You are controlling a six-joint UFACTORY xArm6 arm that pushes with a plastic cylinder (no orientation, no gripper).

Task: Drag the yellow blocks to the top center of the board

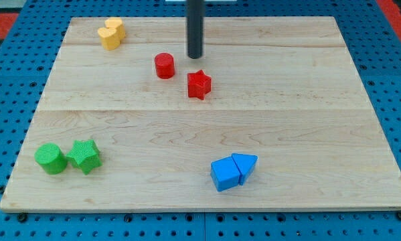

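Two yellow blocks (111, 33) sit pressed together near the board's top left; their exact shapes are hard to make out. My tip (195, 57) is the lower end of the dark rod coming down from the view's top centre. It stands well to the right of the yellow blocks, apart from them. It is just right of and above a red cylinder (164, 65) and just above a red star (199, 84), touching neither.
A green cylinder (51, 158) and a green star (85, 156) sit side by side at the bottom left. A blue cube (225, 174) and a blue triangle block (246, 165) touch at the bottom centre-right. The wooden board (307, 100) lies on a blue pegboard.
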